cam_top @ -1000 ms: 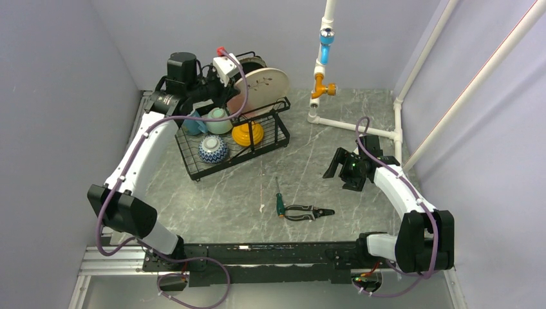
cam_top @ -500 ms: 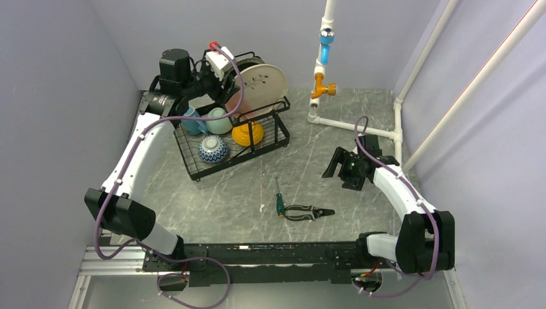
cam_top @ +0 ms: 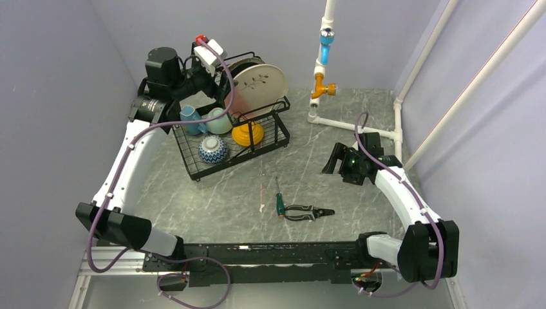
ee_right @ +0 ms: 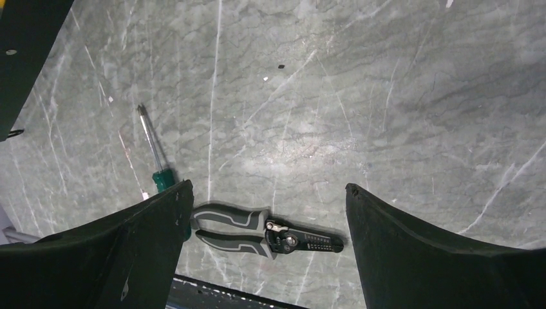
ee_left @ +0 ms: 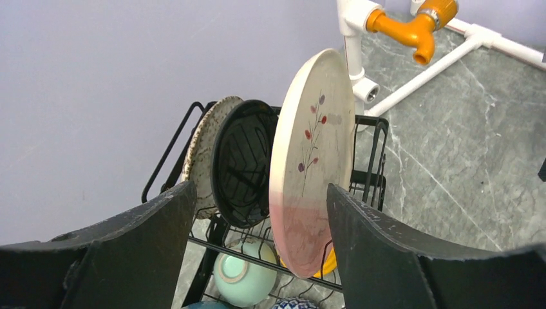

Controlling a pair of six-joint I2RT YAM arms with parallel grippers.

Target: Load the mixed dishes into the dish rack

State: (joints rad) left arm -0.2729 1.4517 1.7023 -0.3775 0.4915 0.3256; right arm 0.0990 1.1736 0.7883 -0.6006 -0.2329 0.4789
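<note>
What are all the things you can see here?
dish rack: 1, black, far left
speckled grey plate: 1, grey, upright in rack
black plate: 1, black, beside it
leaf-sprig plate: 1, pink-cream, tap side
mug: 1, blue handle, lower tray
mint-green bowl: 1, green, lower tray
orange bowl: 1, orange, lower tray
zigzag bowl: 1, blue-white, lower tray
screwdriver: 1, green handle, near centre
pliers: 1, black, beside screwdriver
taps: 2, orange and blue, far side
left gripper: 1, black, by plates
right gripper: 1, black, right side
</note>
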